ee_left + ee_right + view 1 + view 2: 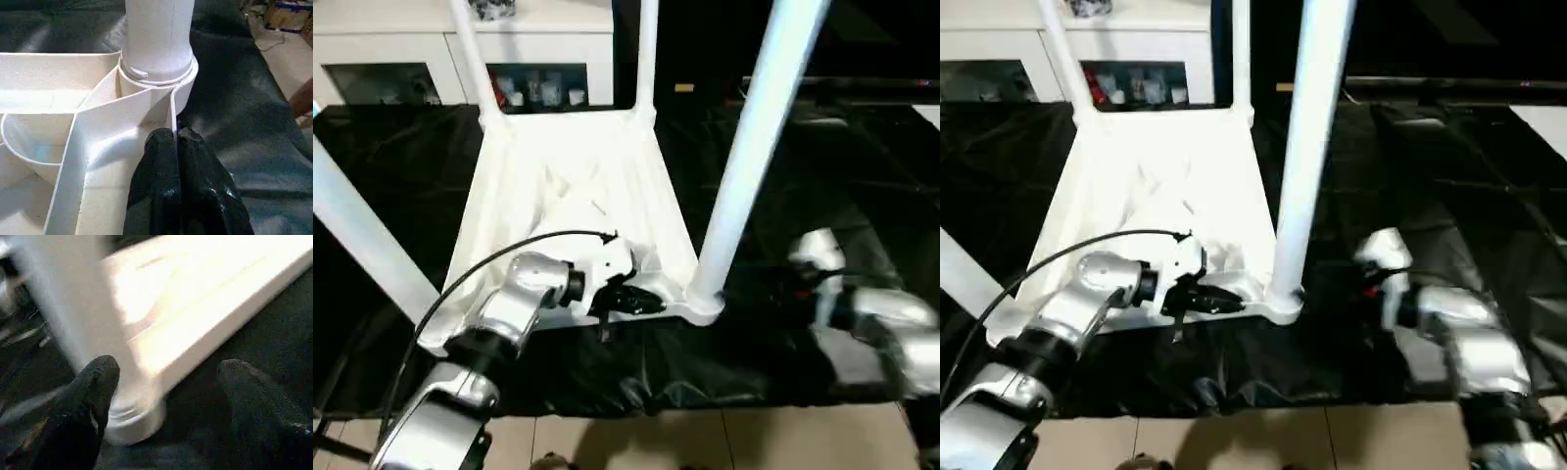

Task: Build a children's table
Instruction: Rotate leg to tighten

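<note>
The children's table lies upside down on black cloth, its ribbed white underside (578, 196) facing up. White legs stand in its corner sockets: the near right leg (754, 147), the near left leg (362, 235) and two far legs (475, 59). My left gripper (651, 302) is shut, its tips (176, 134) against the top's rim just beside the near right socket (156, 73). My right gripper (166, 369) is open just to the right of that leg's base, its black fingers (98, 377) wide apart and empty.
A white cabinet with glass doors (372, 59) stands behind the work. Black cloth (822, 176) covers the surface around the table top. Tiled floor (705, 441) shows along the near edge. A person's hand (303, 100) shows at the edge of the left wrist view.
</note>
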